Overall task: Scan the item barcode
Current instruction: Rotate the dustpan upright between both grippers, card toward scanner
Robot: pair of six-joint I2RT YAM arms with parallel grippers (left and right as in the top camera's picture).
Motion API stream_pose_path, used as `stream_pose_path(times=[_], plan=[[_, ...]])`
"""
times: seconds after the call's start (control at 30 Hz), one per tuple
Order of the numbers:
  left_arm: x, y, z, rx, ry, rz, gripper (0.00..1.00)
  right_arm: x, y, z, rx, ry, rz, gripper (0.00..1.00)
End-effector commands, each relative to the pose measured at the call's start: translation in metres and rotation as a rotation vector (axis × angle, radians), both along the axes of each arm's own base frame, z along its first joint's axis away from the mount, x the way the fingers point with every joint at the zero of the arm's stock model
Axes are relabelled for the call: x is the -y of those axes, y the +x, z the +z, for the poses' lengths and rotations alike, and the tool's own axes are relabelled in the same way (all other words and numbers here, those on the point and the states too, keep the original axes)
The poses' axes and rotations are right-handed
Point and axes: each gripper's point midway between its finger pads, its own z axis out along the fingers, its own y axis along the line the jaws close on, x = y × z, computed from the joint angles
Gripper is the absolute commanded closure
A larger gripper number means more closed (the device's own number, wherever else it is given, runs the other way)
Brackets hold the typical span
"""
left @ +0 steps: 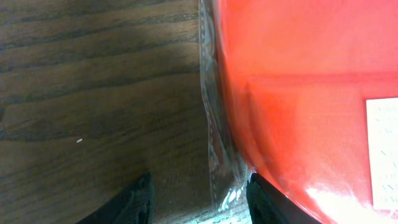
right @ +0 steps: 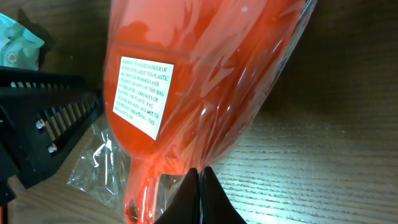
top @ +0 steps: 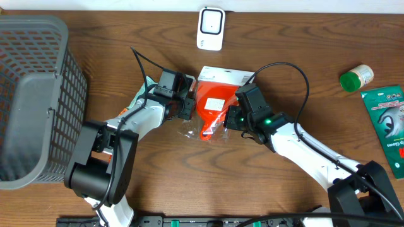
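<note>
The item [top: 211, 104] is an orange plastic scoop sealed in a clear bag, lying mid-table with a white header card at its far end. My left gripper [top: 187, 106] is at its left edge. In the left wrist view this gripper [left: 199, 186] is open, and the bag's clear seam [left: 214, 155] runs between its dark fingers [left: 134, 202] above the wood. My right gripper [top: 228, 120] is at the item's right side. In the right wrist view it [right: 200, 174] is shut, pinching the bag's film beside the orange item [right: 186, 74]. A white warning label [right: 142, 96] faces this camera.
A white scanner [top: 210, 28] lies at the table's far edge behind the item. A grey mesh basket [top: 31, 94] fills the left side. A green-capped bottle [top: 355, 77] and a green packet [top: 388, 123] lie at the far right.
</note>
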Motion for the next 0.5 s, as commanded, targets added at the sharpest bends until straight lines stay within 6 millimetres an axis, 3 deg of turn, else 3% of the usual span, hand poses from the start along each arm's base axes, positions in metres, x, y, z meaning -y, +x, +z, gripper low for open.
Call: stream_pose_path(times=[0.0, 0.13, 0.3, 0.33, 0.4, 0.47], plan=[[-0.016, -0.021, -0.035, -0.100, 0.072, 0.023, 0.50, -0.002, 0.002, 0.006, 0.021, 0.011, 0.024, 0.99], [-0.016, -0.021, -0.035, -0.100, 0.073, 0.024, 0.55, 0.000, 0.002, 0.005, 0.022, 0.004, 0.026, 0.99], [-0.021, -0.019, -0.035, -0.114, 0.053, 0.065, 0.46, 0.007, 0.004, 0.004, 0.014, -0.003, 0.010, 0.99], [-0.020, -0.019, -0.034, -0.123, 0.034, 0.063, 0.48, 0.008, 0.005, 0.004, 0.015, -0.005, 0.008, 0.99], [-0.014, -0.022, -0.031, -0.145, -0.024, 0.044, 0.69, 0.011, 0.007, 0.004, 0.016, -0.005, 0.001, 0.99], [-0.002, -0.028, -0.026, -0.174, -0.109, 0.006, 0.76, 0.014, 0.008, 0.004, 0.016, -0.005, -0.008, 0.99]])
